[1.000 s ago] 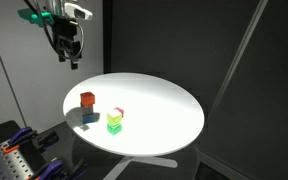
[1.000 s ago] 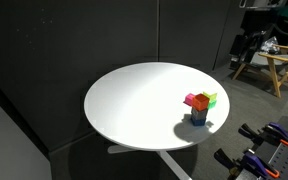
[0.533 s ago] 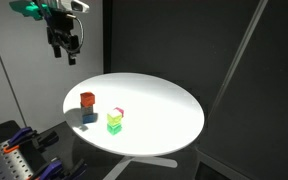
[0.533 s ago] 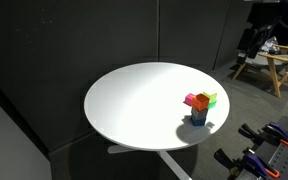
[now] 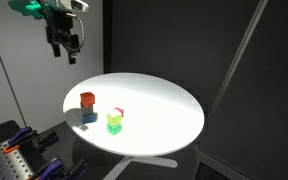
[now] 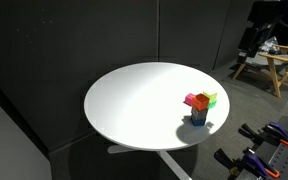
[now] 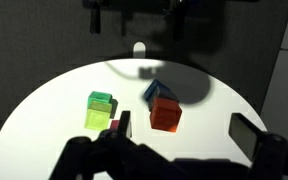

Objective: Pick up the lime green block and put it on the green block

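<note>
- Gripper (black, two-finger): jaws apart, holding nothing, hangs high beyond left edge of round white table.
- Red cube on gray cube on blue cube, near left edge; not task items.
- Small lime green block looks stacked on darker green block, toward front-left edge; placement judged done, which fits the empty jaws.

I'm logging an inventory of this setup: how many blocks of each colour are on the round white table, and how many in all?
red block: 1
gray block: 1
blue block: 1
lime green block: 1
green block: 1
pink block: 1
Total: 6 blocks
</note>
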You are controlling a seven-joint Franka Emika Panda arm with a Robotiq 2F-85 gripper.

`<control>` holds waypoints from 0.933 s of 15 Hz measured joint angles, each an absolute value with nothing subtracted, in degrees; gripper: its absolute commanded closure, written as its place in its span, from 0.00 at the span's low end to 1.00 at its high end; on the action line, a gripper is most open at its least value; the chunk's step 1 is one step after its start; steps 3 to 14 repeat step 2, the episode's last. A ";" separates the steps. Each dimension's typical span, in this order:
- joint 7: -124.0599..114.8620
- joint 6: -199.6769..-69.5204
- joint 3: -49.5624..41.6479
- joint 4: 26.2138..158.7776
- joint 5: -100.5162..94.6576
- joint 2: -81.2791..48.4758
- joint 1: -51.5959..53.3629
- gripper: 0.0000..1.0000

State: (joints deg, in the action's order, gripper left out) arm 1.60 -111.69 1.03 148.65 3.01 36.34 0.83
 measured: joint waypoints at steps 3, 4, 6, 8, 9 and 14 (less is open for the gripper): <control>1.61 -111.69 1.03 148.65 3.01 36.35 0.83 0.00; 1.61 -111.69 1.03 148.65 3.01 36.35 0.83 0.00; 1.61 -111.69 1.03 148.65 3.01 36.35 0.83 0.00; 1.61 -111.69 1.03 148.65 3.01 36.35 0.83 0.00; 1.61 -111.69 1.03 148.65 3.01 36.35 0.83 0.00; 1.61 -111.69 1.03 148.65 3.01 36.35 0.83 0.00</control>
